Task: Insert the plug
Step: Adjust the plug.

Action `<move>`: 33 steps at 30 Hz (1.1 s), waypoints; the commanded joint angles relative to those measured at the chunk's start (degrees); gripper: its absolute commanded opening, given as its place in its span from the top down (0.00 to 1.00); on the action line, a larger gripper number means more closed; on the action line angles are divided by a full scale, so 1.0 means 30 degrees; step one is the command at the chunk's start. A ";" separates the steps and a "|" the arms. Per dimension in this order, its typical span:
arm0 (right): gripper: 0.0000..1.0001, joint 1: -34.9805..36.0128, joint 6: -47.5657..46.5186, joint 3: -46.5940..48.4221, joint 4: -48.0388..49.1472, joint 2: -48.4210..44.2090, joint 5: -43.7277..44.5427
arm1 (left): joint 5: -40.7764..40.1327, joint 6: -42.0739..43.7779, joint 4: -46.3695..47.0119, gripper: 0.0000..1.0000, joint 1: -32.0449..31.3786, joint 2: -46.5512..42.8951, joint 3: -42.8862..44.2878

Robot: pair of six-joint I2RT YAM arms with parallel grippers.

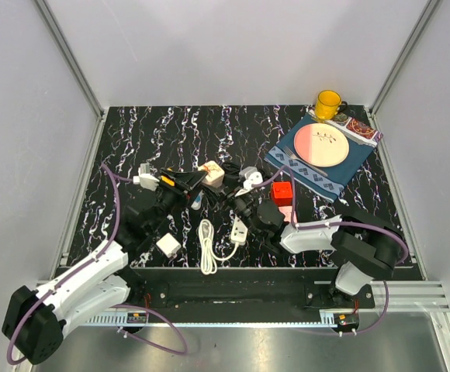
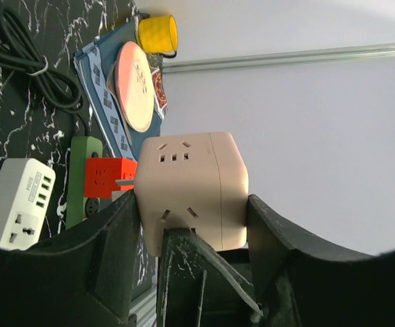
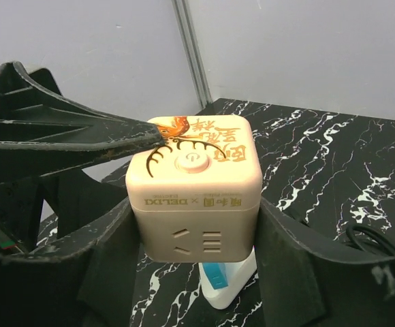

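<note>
- Cube socket (image 3: 194, 177), between both arms above the desk (image 1: 132, 132), is clamped in my left jaws.
- Right jaws flank it; whether they touch, I cannot tell.
- I'd centre them, leaving the socket holes uncovered.

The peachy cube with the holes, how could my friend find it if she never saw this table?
Look at the black marbled table, near its middle, left of the blue mat. The cube is there, near a red block and a white strip. It's the only peach one, with an orange drawing and a round button on one face.
</note>
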 commanded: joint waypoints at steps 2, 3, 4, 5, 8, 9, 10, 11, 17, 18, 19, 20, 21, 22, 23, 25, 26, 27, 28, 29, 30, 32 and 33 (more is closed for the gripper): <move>0.62 0.0000 -0.0505 0.0588 0.2636 0.0386 0.0943 | -0.0430 0.0791 0.1931 0.89 -0.0198 -0.0455 0.0620; 0.71 0.0000 -0.0505 0.0472 0.2549 0.0299 0.0795 | -0.0285 0.1694 0.1844 0.83 -0.0197 -0.0629 0.0794; 0.83 0.0000 -0.0563 0.0268 0.2461 0.0037 0.0678 | -0.0138 0.2399 0.1640 0.74 -0.0168 -0.0747 0.0970; 0.89 -0.0058 -0.0593 0.0179 0.2286 -0.0140 0.0067 | 0.0037 0.3392 0.1319 0.60 -0.0168 -0.0980 0.1552; 1.00 -0.0351 -0.0681 -0.0027 0.0415 -0.1281 -0.1569 | 0.0887 0.8486 -0.1665 0.36 0.0066 -0.1449 0.3017; 1.00 -0.0468 -0.0681 -0.0085 -0.0663 -0.1661 -0.1956 | 0.1063 1.1168 -0.3471 0.31 0.0124 -0.1597 0.4038; 1.00 -0.0788 -0.0652 -0.0202 -0.1167 -0.2361 -0.2395 | 0.1384 1.2442 -0.4243 0.27 0.0328 -0.1685 0.4541; 1.00 -0.0965 -0.0623 -0.0261 -0.1665 -0.2774 -0.3531 | 0.1503 1.3760 -0.4947 0.24 0.0446 -0.1860 0.5474; 1.00 -0.1845 -0.1616 -0.0057 -0.7050 -0.5412 -0.6582 | 0.5012 2.2610 -1.0047 0.16 0.1530 -0.1688 0.9196; 1.00 -0.1875 -0.1880 0.0001 -0.7641 -0.5734 -0.6676 | 0.5571 2.4680 -1.1212 0.15 0.1589 -0.1570 0.9668; 1.00 -0.1991 -0.1998 0.0176 -0.8285 -0.6433 -0.7460 | 0.6446 2.5600 -1.1775 0.13 0.1561 -0.1395 1.0108; 1.00 -0.2138 -0.2638 0.0294 -0.9626 -0.6759 -0.8425 | 0.6948 2.7552 -1.2360 0.11 0.1589 -0.1045 1.0982; 1.00 -0.2197 -0.2876 0.0585 -1.0364 -0.7111 -0.8928 | 0.8084 2.8732 -1.3584 0.10 0.1561 -0.0867 1.1397; 1.00 -0.2285 -0.3343 0.0762 -1.1155 -0.7781 -0.9832 | 0.8647 2.9730 -1.4148 0.09 0.1589 -0.0750 1.1778; 1.00 -0.2315 -0.3608 0.0938 -1.2671 -0.8078 -1.0363 | 0.9232 3.1683 -1.4704 0.08 0.1590 -0.0458 1.2449; 1.00 -0.2403 -0.4429 0.1523 -1.4144 -0.8869 -1.1475 | 1.1165 3.3510 -1.6345 0.08 0.1590 -0.0281 1.2981; 1.00 -0.2432 -0.4721 0.1641 -1.5253 -0.9104 -1.1801 | 1.2129 3.6042 -1.7743 0.08 0.1590 -0.0077 1.3477; 1.00 -0.2432 -0.5275 0.1875 -1.5699 -0.9454 -1.2181 | 1.3792 3.7112 -1.8308 0.08 0.1590 -0.0017 1.3656; 1.00 -0.2432 -0.5484 0.2051 -1.6197 -0.9603 -1.3026 | 1.4302 3.7848 -1.8662 0.07 0.1590 0.0013 1.3773; 1.00 -0.2432 -0.5660 0.2256 -1.7217 -0.9720 -1.3412 | 1.4742 3.8957 -1.9245 0.06 0.1590 0.0042 1.3949; 1.00 -0.2432 -0.6039 0.2635 -1.7662 -0.9838 -1.3850 | 1.5355 3.9345 -1.9425 0.04 0.1590 0.0072 1.4037; 1.00 -0.2432 -0.6247 0.2959 -1.8715 -0.9956 -1.4907 | 1.5770 4.0106 -2.0009 0.02 0.1590 0.0305 1.4389; 1.00 -0.2432 -0.6451 0.3135 -1.8924 -1.0014 -1.5200 | 1.6323 4.0256 -2.0187 0.02 0.1561 0.0451 1.4535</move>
